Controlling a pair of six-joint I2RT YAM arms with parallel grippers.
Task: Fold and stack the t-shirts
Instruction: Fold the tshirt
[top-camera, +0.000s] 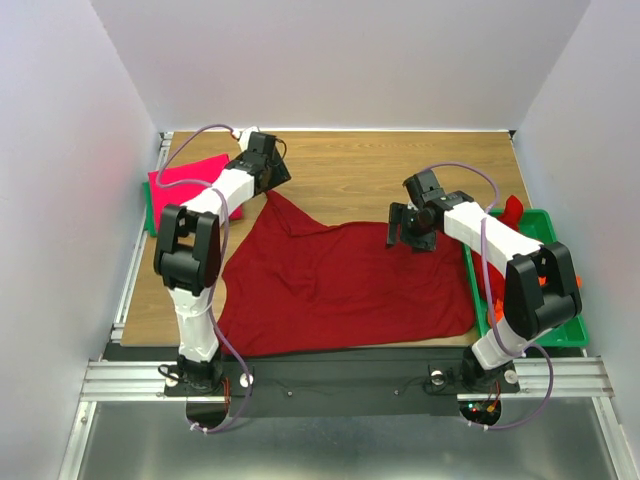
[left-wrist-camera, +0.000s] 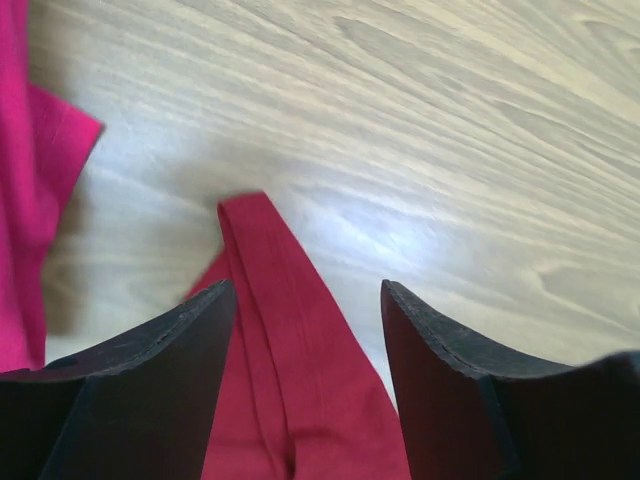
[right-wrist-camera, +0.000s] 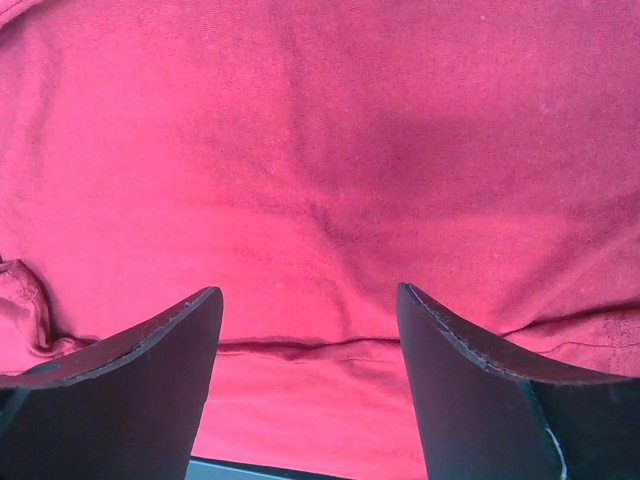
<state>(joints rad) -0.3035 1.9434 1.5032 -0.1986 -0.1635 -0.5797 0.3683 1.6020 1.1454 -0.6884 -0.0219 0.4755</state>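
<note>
1. On the table (top-camera: 400, 170), you find the dark red t-shirt (top-camera: 340, 285) spread out at centre.
2. The pink t-shirt (top-camera: 190, 175) lies folded at the far-left corner.
3. Your left gripper (left-wrist-camera: 308, 295) is still above the dark red t-shirt's far tip, jaws apart.
4. Your right gripper (right-wrist-camera: 308, 295) hovers over its right part, jaws wide, holding nothing.

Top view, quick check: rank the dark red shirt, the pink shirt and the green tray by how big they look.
1. dark red shirt, spread across the middle of the table.
2. green tray, though the right arm hides part of it.
3. pink shirt, a compact patch at far left, partly under the left arm.
</note>
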